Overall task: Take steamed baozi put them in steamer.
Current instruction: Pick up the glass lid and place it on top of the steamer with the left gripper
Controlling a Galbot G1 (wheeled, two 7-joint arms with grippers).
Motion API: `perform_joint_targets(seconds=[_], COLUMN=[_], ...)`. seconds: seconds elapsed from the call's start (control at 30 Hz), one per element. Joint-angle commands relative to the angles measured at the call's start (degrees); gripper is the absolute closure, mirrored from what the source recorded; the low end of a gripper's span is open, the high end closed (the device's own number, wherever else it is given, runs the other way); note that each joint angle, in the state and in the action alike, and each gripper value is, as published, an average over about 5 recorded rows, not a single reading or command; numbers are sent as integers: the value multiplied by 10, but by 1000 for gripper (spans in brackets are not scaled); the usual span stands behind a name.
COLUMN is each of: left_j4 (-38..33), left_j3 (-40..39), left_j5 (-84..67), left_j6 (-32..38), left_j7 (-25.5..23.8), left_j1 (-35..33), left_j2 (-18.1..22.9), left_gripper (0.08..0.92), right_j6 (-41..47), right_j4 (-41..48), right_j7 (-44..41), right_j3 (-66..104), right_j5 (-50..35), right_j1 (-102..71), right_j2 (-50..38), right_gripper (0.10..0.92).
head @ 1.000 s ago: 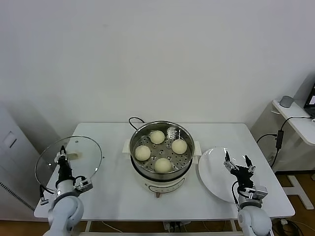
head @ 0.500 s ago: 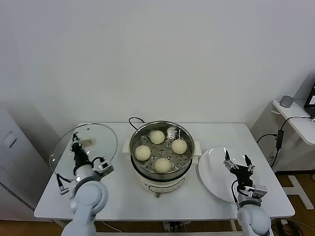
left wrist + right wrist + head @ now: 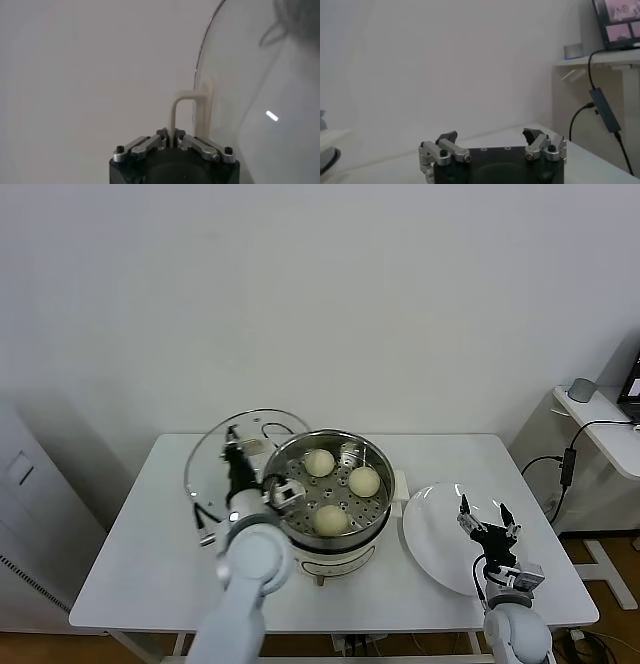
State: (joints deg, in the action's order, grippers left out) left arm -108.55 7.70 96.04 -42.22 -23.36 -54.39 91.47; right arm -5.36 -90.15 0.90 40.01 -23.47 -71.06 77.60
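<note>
Fingers of our left claw are pinched tight on the cream handle of the glass lid. We hold the lid up on its edge, tilted, so it stands in the air and does not lie flat. From the head view, our left claw sits just beside the left rim of the steamer, and the lid rises behind it, over the back left part of the table. The lid's right edge comes close to the steamer rim, but we cannot tell if they touch.

The steamer is a shiny round metal basket with holes in its bottom. It stands on a white pot base in the middle of the table. A black cord loops behind it toward the back edge. We can see three buns inside: one at the back, one on the right side and one at the front. Our left arm covers the left part of the basket.

Our right claw hangs over the white plate near the right edge of the table. Its fingers are spread wide apart and hold nothing. The plate lies flat, just beside the steamer on its right.
</note>
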Motion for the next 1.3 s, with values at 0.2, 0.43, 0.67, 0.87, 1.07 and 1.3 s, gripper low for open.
perform_joint_targets(seconds=[0.2, 0.43, 0.67, 0.87, 1.07, 1.3], left_j4=[50, 53, 70, 92, 99, 106], left_j3=[-118, -143, -155, -155, -158, -160], left_j5=[-17, -46, -108, -116, -57, -26], left_j6=[-28, -28, -28, -28, -28, -28], left_j7=[-21, -14, 9, 44, 51, 51], left_j1=[47, 51, 57, 56, 50, 45], left_j2=[35, 35, 35, 35, 35, 35], left_gripper=[870, 870, 870, 870, 870, 870], right_j6=[-2, -2, -1, 0, 0, -1], right_j4=[10, 10, 9, 7, 7, 7], right_j7=[-4, -4, -4, -4, -4, -5], right_j3=[10, 11, 12, 14, 14, 14], right_j5=[1, 3, 5, 6, 7, 8], right_j1=[-4, -5, -5, -6, -6, -7], right_j2=[2, 6, 9, 9, 12, 13], right_gripper=[203, 203, 203, 203, 203, 203])
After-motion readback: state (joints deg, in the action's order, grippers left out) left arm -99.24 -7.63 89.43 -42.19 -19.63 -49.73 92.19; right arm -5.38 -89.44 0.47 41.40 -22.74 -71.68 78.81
